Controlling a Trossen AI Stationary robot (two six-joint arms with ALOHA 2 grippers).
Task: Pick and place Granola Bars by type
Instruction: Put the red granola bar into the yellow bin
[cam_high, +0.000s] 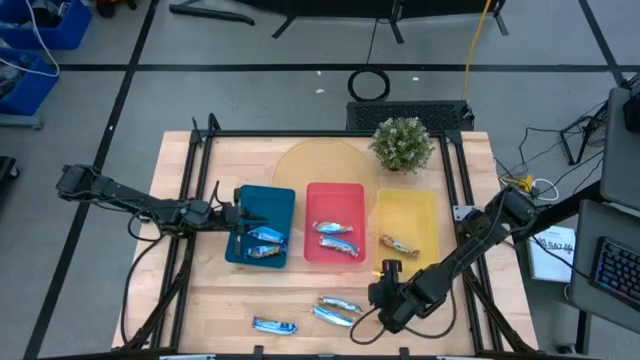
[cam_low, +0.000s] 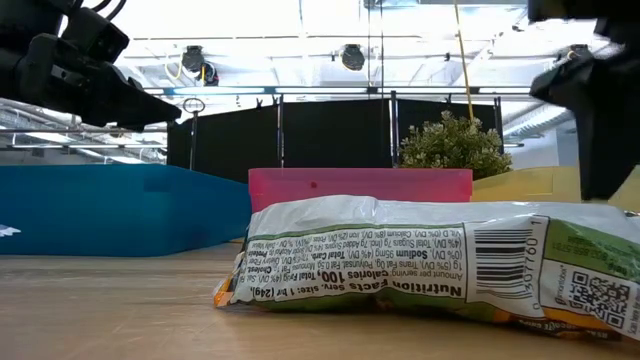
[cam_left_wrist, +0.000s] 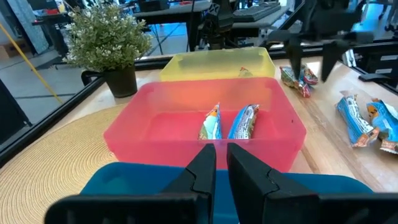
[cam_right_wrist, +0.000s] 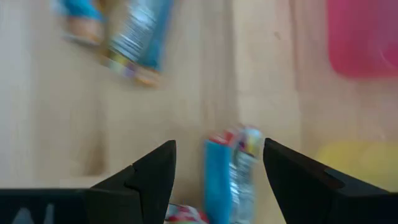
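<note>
Right hand (cam_high: 385, 268) lining up a pickup, nothing grasped yet.
Fingers spread over a bar (cam_right_wrist: 231, 171) at desk (cam_high: 470, 300) 5 o'clock; next: lower, clench. Left hand (cam_high: 238, 216) near-closed, empty, above blue tray (cam_high: 285, 200).

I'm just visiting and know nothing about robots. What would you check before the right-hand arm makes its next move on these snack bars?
1. Right gripper open: ok, its fingers are wide apart.
2. Bar lined up: ok, it lies on the table between those fingers.
3. Height above that bar: low, just a few centimetres.
4. Bar's type, and so its tray: cannot tell; the wrapper shows blue, silver and red.
5. Left gripper out of the way: ok, it is over the blue tray, well apart from the right gripper.
6. Room in the trays: ok; the red tray holds two bars and the yellow tray holds one.
</note>
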